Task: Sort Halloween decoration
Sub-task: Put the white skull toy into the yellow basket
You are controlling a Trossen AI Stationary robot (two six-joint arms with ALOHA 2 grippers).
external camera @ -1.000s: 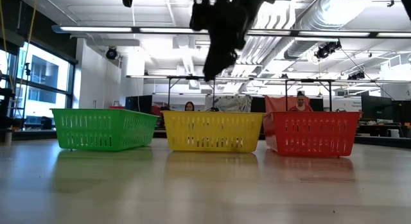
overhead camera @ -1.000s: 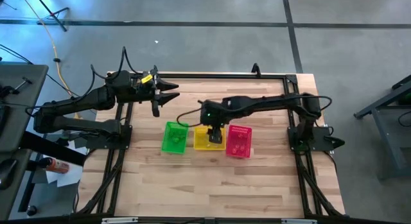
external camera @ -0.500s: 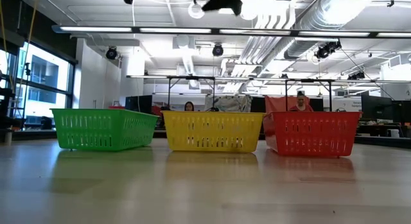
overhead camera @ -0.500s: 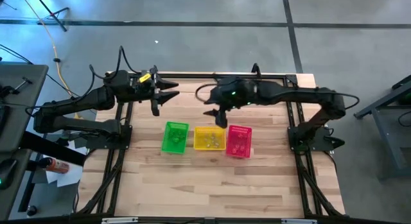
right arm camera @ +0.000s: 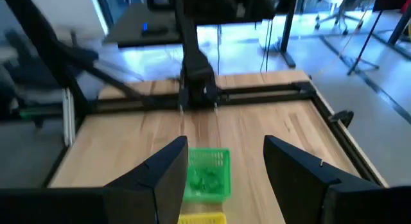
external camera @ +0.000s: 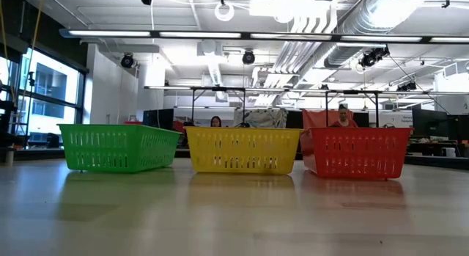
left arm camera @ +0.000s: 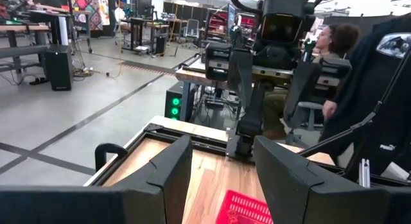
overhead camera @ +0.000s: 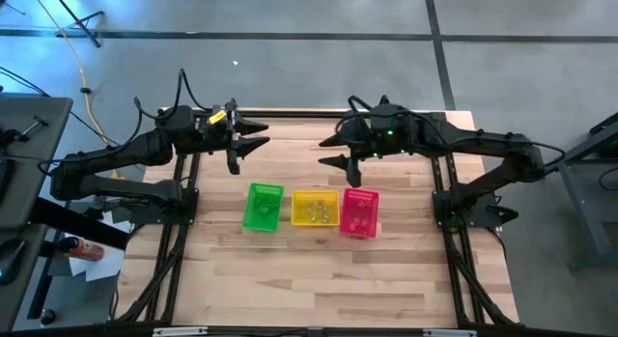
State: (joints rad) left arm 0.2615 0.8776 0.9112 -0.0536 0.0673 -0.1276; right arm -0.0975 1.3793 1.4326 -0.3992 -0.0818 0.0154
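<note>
Three baskets stand in a row mid-table: green [overhead camera: 263, 206], yellow [overhead camera: 315, 208] and pink [overhead camera: 359, 211]. Tiny Halloween decoration pieces lie inside them: green ones in the green basket [right arm camera: 204, 179], pale ones in the yellow one [overhead camera: 320, 212]. My right gripper [overhead camera: 328, 152] hangs open high above the table, beyond the yellow and pink baskets, with nothing between its fingers [right arm camera: 226, 147]. My left gripper [overhead camera: 263, 139] waits open and level at the far left, also holding nothing [left arm camera: 221, 147].
A black frame [overhead camera: 290, 113] runs along the table's far edge and sides. Bare wood [overhead camera: 319, 279] lies between the baskets and the near edge. People sit in the room beyond the table [external camera: 342, 116].
My right gripper has risen from just above the yellow basket and drawn back toward the table's far edge and right side. It has tipped up from pointing down to nearly level. In the low view it has left the picture at the top. The baskets have stayed put.
</note>
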